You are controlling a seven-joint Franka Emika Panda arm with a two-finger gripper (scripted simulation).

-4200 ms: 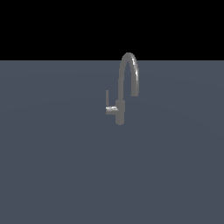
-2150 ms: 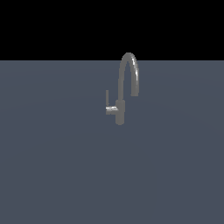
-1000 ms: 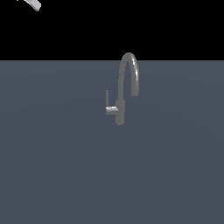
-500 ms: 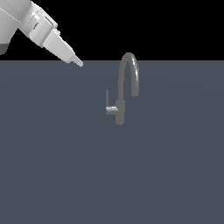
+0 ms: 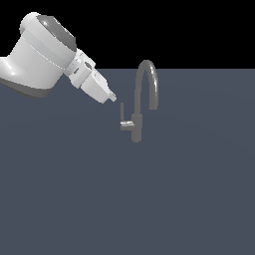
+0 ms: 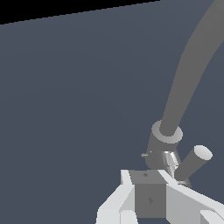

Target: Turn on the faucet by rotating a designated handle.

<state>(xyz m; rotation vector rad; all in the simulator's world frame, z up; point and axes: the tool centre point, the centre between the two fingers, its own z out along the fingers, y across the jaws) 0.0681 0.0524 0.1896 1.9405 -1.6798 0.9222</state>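
Faucet [image 5: 143, 102] stands mid-tabletop [image 5: 149, 199], and we see its handle [image 5: 122, 113], a thin upright lever, at about four o'clock just beyond our jaws [image 5: 112, 97], whose spread we cannot tell.

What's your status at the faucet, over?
Gripper beside handle, no contact visible; jaw state unclear. Faucet upright. Nothing in the way.

Flat slate-grey floor [image 5: 189, 199], plain black bg above, even light
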